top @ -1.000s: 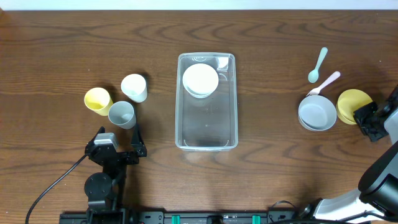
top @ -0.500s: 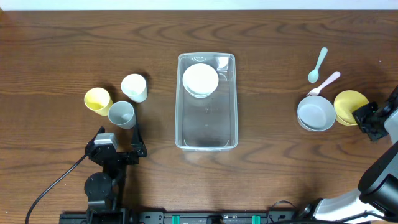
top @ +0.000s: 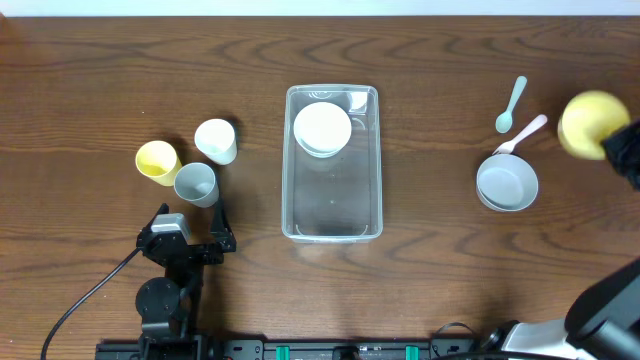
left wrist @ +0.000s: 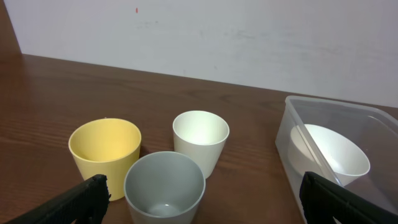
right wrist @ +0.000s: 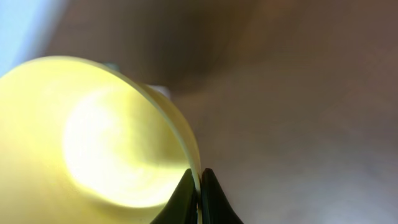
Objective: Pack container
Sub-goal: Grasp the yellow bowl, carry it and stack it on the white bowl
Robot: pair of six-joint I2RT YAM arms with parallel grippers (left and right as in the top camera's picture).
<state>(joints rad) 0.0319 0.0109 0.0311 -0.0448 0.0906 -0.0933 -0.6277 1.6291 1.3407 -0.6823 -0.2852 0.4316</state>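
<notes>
The clear plastic container stands at the table's middle with a white bowl in its far end; both also show in the left wrist view, the container and the bowl. My right gripper is shut on the rim of a yellow bowl and holds it lifted and blurred at the far right. My left gripper is open and empty, just in front of a grey cup.
A yellow cup, a white cup and the grey cup stand left of the container. A grey bowl, a pink fork and a pale blue spoon lie at the right.
My right gripper has lifted the yellow bowl off the table from beside the grey bowl, up and toward the far side. The left arm has not moved.
</notes>
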